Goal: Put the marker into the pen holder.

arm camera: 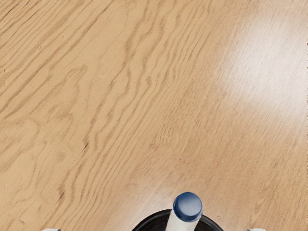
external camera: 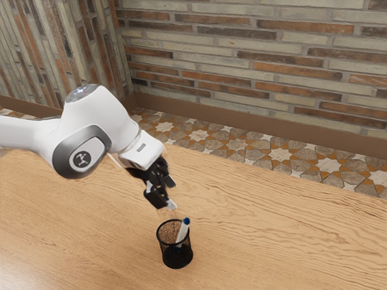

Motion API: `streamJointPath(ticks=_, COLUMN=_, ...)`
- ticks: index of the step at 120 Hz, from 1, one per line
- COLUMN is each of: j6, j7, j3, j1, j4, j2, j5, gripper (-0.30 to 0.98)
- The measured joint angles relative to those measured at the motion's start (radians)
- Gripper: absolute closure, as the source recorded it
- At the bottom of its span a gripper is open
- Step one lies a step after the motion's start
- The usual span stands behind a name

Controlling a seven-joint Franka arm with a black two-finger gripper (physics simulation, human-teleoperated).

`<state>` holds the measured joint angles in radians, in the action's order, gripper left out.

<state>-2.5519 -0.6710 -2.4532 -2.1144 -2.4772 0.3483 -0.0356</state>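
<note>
My claw is released, its two fingers spread wide with nothing between them, just above the pen holder, presumably so the marker can drop free. The marker is inside the mesh cup, blue end up, tilted toward the exterior view's right, its upper part out past the rim, which seems to prop it. The cup stands upright on the wooden table, so I judge the job done; I should lift straight clear to avoid tipping it.

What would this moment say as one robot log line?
marker: in pen holder, leaning, blue end up | gripper: open, above them, touching neither
</note>
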Motion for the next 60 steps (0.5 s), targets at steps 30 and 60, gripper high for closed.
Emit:
streamJointPath(ticks=30, j6=0.400, j7=-0.010, j3=-0.006, j1=-0.057, j4=0.394, j2=-0.002, j5=-0.059, gripper=0.06)
streamJointPath(ticks=60, j6=0.642, j7=-0.017, j3=0.015, j1=-0.057, j4=0.657, j2=-0.179, j5=-0.145, gripper=0.02)
